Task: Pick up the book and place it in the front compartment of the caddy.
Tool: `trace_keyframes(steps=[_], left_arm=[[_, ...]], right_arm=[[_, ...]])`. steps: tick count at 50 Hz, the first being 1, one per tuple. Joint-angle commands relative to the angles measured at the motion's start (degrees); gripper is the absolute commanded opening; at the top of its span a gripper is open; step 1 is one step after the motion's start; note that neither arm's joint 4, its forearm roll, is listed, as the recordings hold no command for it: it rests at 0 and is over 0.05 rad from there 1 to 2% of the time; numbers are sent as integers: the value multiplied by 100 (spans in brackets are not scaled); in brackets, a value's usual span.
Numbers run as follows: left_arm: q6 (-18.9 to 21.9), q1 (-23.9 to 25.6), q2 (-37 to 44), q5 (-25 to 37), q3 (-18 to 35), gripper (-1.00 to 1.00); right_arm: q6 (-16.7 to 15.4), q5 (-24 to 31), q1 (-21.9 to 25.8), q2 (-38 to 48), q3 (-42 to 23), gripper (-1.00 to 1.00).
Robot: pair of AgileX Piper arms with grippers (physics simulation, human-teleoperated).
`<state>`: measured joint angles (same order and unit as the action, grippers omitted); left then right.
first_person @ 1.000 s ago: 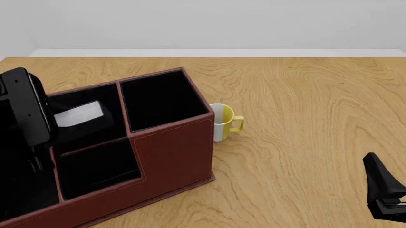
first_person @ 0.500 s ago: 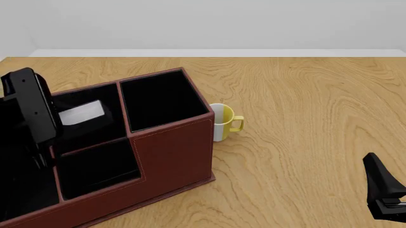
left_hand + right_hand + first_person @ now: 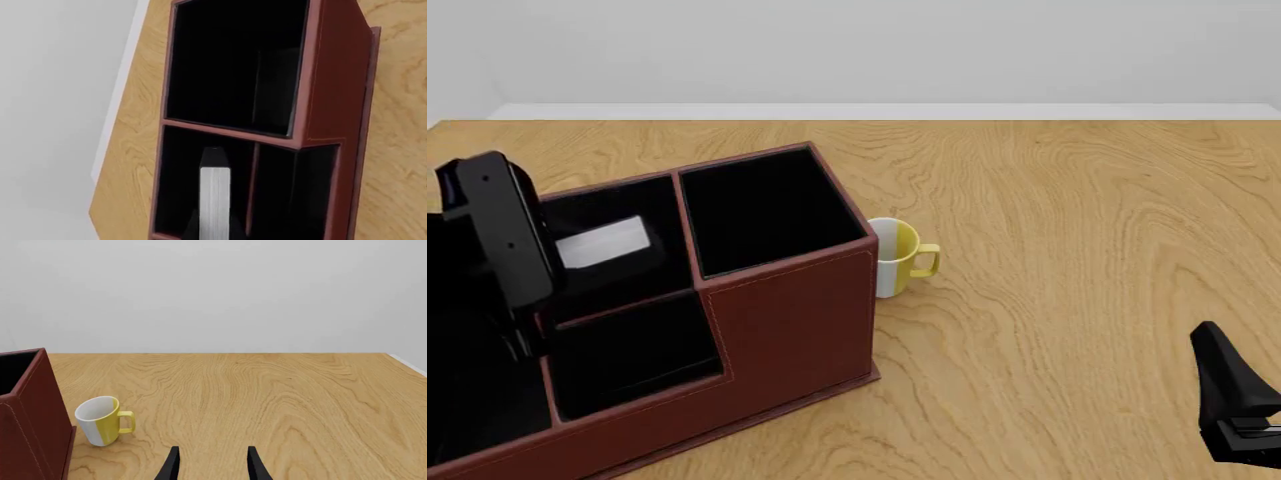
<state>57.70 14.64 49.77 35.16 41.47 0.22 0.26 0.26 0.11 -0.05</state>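
Since a second ago my left gripper (image 3: 521, 300), jaws pinching the flat black white-edged book (image 3: 215, 200), has stayed almost still over the red-brown leather divided caddy (image 3: 787, 320) by the bench's near-left corner, release pending; right gripper (image 3: 212, 465) idles spread.

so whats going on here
The left end effector holds the book on edge, spine up, over a cell of the caddy, near its left end in the front view. The right end effector idles open over bare table, away from the mug beside the caddy.
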Motion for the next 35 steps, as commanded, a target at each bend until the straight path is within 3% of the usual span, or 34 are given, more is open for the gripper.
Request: trace_keyframes(steps=[1,35], left_arm=[[-45,43,66,15,-150,-100],[-220,200,72,-89,-269,-100]], right_arm=[[-1,0,1,0,0,100],[-1,0,1,0,0,100]])
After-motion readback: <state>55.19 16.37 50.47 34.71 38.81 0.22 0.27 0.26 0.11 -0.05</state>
